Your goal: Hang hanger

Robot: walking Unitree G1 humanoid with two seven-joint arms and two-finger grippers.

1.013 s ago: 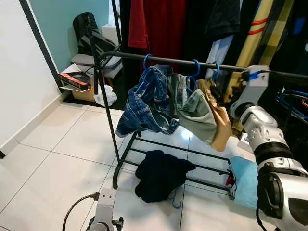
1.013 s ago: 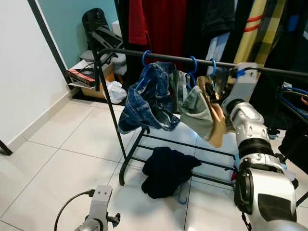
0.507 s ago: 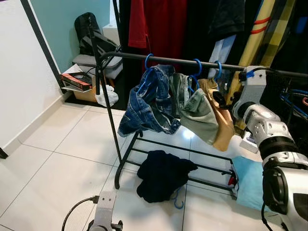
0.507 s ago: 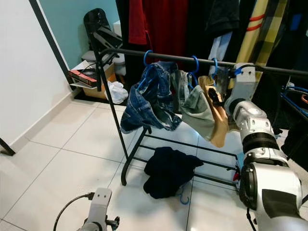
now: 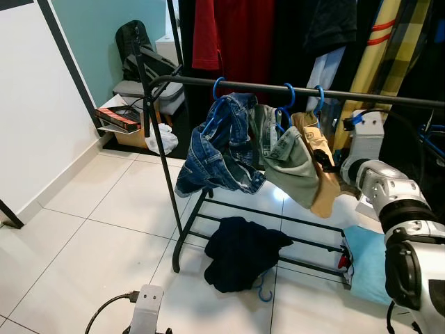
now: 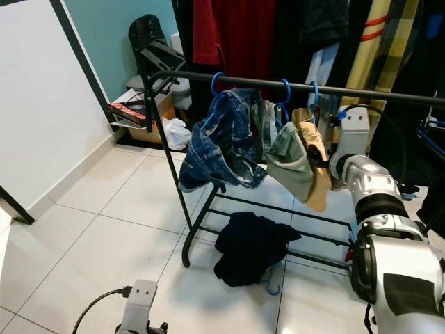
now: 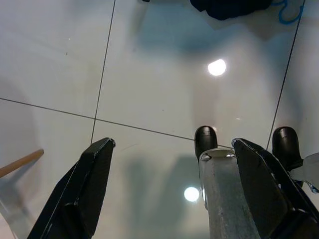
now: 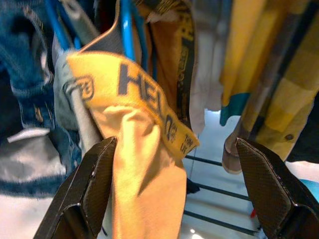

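Three blue hangers on the black rail (image 5: 278, 87), our right gripper (image 8: 169, 164) spread wide beside the mustard garment (image 5: 321, 184).

We see the hangers (image 5: 318, 97) hooked close together on the rail, carrying denim jeans (image 5: 219, 149), a grey-green garment (image 5: 292, 167) and the mustard one, whose band reads "HEL" in dark letters. Our right gripper sits just beside that garment partway along the rail, fingers (image 8: 87, 194) far apart and holding nothing. White tiled floor (image 5: 83, 236) lies open to the left of the rack; under it a dark garment (image 5: 243, 254) lies heaped on another blue hanger. Our left gripper (image 7: 174, 194) hangs open over bare tile.
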